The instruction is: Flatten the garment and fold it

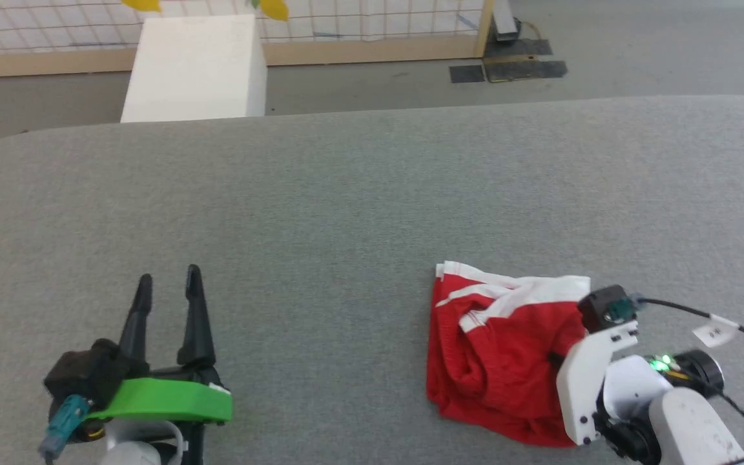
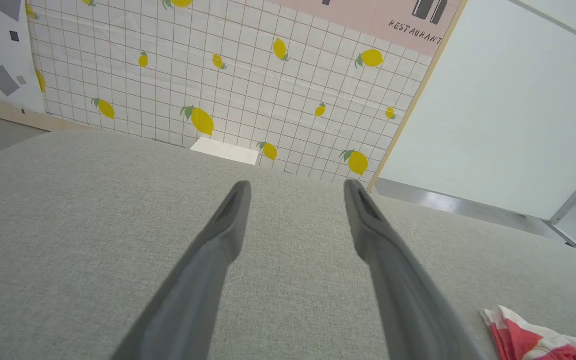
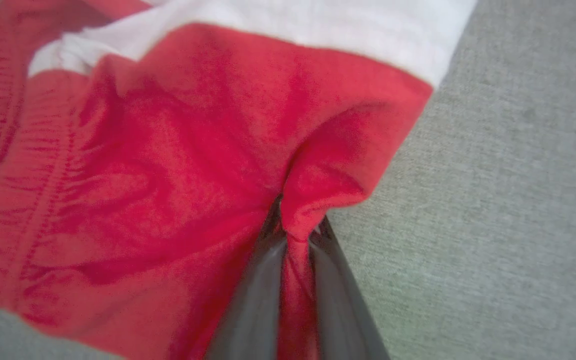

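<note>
shorts (image 1: 501,349) in bright red lie crumpled at about four o'clock on the grey fabric-covered table (image 1: 346,194), with white trim bunched along their far edge. right gripper (image 3: 295,225) is clamped on a pinched fold of red cloth at their three o'clock side (the cloth fills the gap between its fingers). left gripper (image 1: 168,278) is at eight o'clock, well apart from the shorts, fingers spread and holding nothing.

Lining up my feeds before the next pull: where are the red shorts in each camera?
Head view: shorts lower right, bunched.
Left wrist view: shorts at bottom right corner.
Right wrist view: shorts across left and centre, pinched by right gripper.
Shared landmark: the grey table under them.
</note>
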Controlling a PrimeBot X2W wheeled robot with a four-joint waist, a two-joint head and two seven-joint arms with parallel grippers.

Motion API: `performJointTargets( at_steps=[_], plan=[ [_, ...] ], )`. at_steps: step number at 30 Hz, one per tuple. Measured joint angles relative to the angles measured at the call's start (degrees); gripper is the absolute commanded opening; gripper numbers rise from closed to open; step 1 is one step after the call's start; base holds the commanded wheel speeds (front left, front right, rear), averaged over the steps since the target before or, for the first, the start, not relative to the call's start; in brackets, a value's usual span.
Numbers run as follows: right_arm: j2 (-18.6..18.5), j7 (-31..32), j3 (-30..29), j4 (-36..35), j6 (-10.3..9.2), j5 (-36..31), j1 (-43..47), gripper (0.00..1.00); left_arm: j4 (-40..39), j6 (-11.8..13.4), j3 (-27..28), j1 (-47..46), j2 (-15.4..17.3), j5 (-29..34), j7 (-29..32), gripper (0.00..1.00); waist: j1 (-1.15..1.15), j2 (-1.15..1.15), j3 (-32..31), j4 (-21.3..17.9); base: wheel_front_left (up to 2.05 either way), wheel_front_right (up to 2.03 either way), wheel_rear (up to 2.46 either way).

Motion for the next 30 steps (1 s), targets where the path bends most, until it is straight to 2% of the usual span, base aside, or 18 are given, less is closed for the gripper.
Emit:
performJointTargets(
  at_steps=[7, 11, 15, 21, 25, 30],
  plan=[
    [-9.5, 3.1, 14.2, -0.3, 0.01, 5.4, -9.0, 0.00, -2.3, 0.3, 2.8, -0.2, 0.6, 0.2, 0.0, 1.00, 0.00, 0.00, 0.8, -5.7, 0.00, 0.00, 0.00],
    [-15.3, 2.9, 19.4, 0.3, 0.00, 8.5, -14.6, 0.00, -3.1, 0.3, 3.1, -0.9, 0.8, 0.5, 0.0, 1.00, 0.00, 0.00, 1.8, -10.5, 0.00, 0.00, 0.00],
    [-19.6, 0.6, 22.8, 2.2, 0.00, 10.8, -19.9, 0.00, -3.1, 0.3, 3.1, -2.5, 1.3, 0.5, 0.0, 1.00, 0.00, 0.00, 3.2, -15.6, 0.00, 0.00, 0.00],
    [-24.3, -4.2, 22.6, 7.7, 0.00, 12.4, -25.6, 0.00, -3.9, 0.2, 1.9, -4.9, 2.4, 1.0, 1.2, 1.00, 0.00, 0.00, 6.4, -21.0, 0.00, 0.00, 0.00],
    [-26.8, -7.2, 21.5, 11.3, 0.00, 12.6, -28.0, 0.00, -6.0, 0.2, 1.3, -6.2, 3.7, 1.7, 3.2, 1.00, 0.00, 0.00, 9.6, -22.8, 0.00, 0.00, 0.00],
    [-29.9, -10.7, 18.6, 16.0, 0.00, 12.4, -30.6, 0.00, -9.6, 0.5, 1.4, -7.1, 5.3, 3.1, 5.5, 1.00, 0.00, 0.00, 14.0, -23.2, 0.00, 0.00, 0.00]
  ],
)
